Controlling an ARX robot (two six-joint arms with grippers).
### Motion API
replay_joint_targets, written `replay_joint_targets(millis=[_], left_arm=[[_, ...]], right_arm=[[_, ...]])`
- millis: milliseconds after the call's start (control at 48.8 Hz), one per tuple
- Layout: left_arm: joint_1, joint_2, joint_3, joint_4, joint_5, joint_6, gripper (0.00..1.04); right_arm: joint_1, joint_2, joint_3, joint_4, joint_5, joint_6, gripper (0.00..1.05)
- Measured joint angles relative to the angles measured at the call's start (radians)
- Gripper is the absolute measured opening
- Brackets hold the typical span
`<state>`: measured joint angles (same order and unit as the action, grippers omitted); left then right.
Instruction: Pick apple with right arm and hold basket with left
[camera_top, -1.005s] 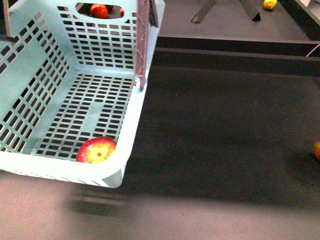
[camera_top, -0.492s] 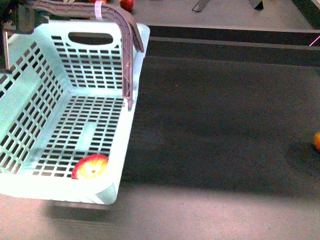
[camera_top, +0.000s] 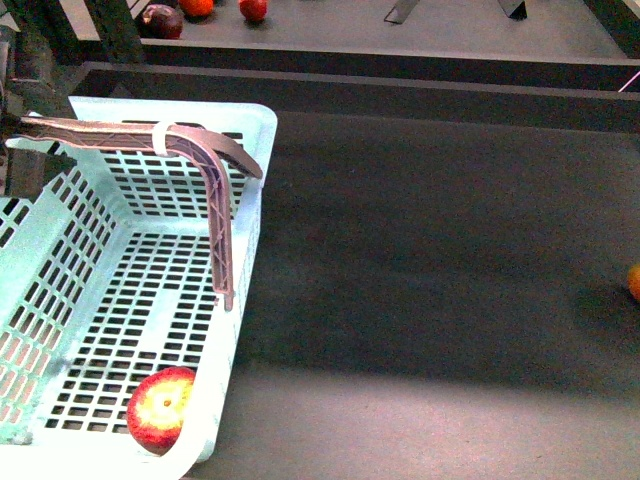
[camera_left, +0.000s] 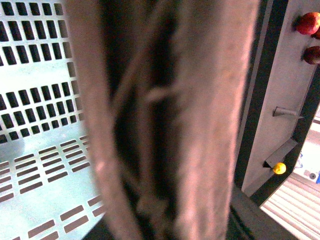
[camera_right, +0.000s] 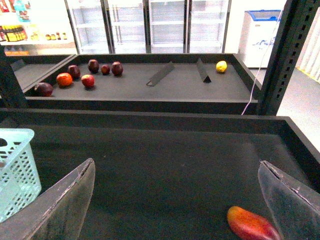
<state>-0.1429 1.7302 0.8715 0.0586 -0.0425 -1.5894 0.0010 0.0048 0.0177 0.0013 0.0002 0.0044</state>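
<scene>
The pale mint-blue basket (camera_top: 240, 250) fills the left of the front view, its brown-grey lattice handle (camera_top: 205, 160) with a white band raised over it. My left gripper (camera_top: 28, 128) is shut on the handle's far-left end. In the left wrist view the blurred handle (camera_left: 165, 120) fills the middle, over the basket's slotted floor (camera_left: 40, 100). The red apple (camera_top: 160, 408) with a yellow blush lies inside the basket at its near right corner. My right gripper (camera_right: 177, 200) is open over the dark surface with nothing between its fingers; it is out of the front view.
An orange-red fruit (camera_right: 252, 225) lies close to one right fingertip and shows as the fruit (camera_top: 634, 283) at the front view's right edge. The back shelf holds dark maroon apples (camera_right: 93, 65), an orange fruit (camera_right: 64, 79) and a yellow fruit (camera_right: 221, 66). A raised ledge (camera_top: 450, 85) divides the surfaces.
The basket has shifted lower and leftward in the front view, and its handle has come into full sight. The apple stays at the near right corner.
</scene>
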Motion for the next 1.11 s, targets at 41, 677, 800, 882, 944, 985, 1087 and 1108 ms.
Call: replay_joint_targets(millis=[41, 677, 800, 882, 944, 985, 1087, 1108], left_arm=[[-0.002, -0.016, 0.0, -0.027, 0.001, -0.016, 0.42], [-0.145, -0.372, -0.058, -0.117, -0.221, 0.414, 0.8], [-0.095, -0.469, -0.367, 0.539, -0.185, 1.047, 0.57], [-0.063, -0.546, -0.449, 0.709, -0.158, 1.344, 0.41], [-0.041, -0.595, -0.505, 0.727, -0.138, 1.462, 0.29], [-0.028, -0.622, -0.546, 0.727, -0.121, 1.505, 0.2], [0.0, -0.681, -0.622, 0.727, -0.093, 1.553, 0.04], [0.005, -0.692, -0.631, 0.727, -0.088, 1.556, 0.04]], right_arm=[[0.0, 0.0, 0.0, 0.0, 0.0, 0.0, 0.96], [0.0, 0.0, 0.0, 0.0, 0.001, 0.0, 0.96], [0.0, 0.0, 0.0, 0.0, 0.002, 0.0, 0.96], [0.0, 0.0, 0.0, 0.0, 0.002, 0.0, 0.96], [0.0, 0.0, 0.0, 0.0, 0.002, 0.0, 0.96], [0.0, 0.0, 0.0, 0.0, 0.002, 0.0, 0.96], [0.0, 0.0, 0.0, 0.0, 0.002, 0.0, 0.96], [0.0, 0.0, 0.0, 0.0, 0.002, 0.0, 0.96]])
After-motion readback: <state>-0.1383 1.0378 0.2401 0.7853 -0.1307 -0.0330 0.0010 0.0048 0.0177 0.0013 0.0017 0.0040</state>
